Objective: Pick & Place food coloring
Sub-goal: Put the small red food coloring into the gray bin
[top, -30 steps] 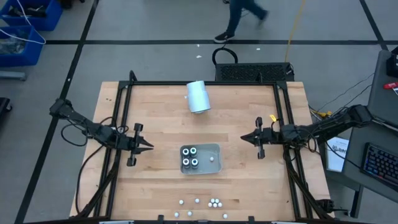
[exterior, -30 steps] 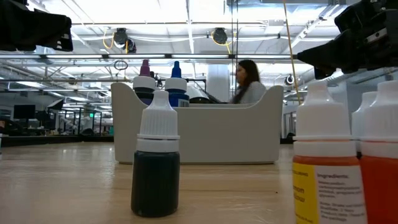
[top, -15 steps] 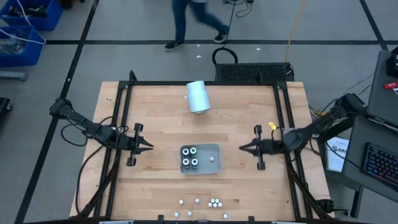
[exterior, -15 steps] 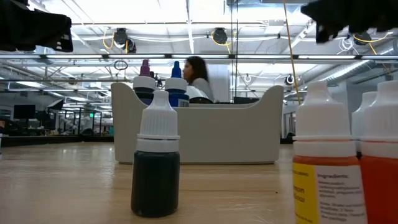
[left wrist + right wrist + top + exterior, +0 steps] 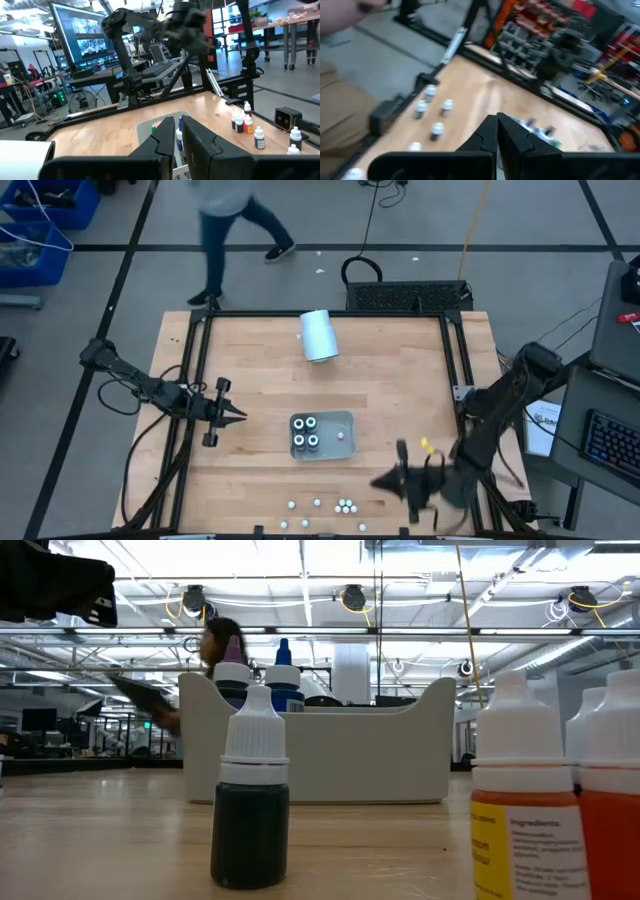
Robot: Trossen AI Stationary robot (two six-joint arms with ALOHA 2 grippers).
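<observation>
Fingers on the left gripper sit almost together with only a thin slit between them, pinching nothing; it hangs over the left side of the table, just left of the grey tray. In the middle, that tray holds four colour-tipped bottles at its left end and one white-capped bottle beside them. Well beyond it, at the far edge, a pale-blue cylinder lies on its side. Along the near edge stands the rest of the food coloring, a loose row of small white-capped dropper bottles, some touching in a cluster, others apart. To their right, the right gripper is well above the table near the near-right corner, its fingers pressed tight together and empty, pointing left toward that row. A person walks past on the floor beyond the table.

From the low view, a dark bottle looks like a small plastic dropper: probably light, fairly stiff, smooth-sided and narrow-based, so easily tipped by a nudge. My guess is that the best hold is across the round body just under the white cap, coming down from above, with the fingers spread first, since the neighbours stand close.
</observation>
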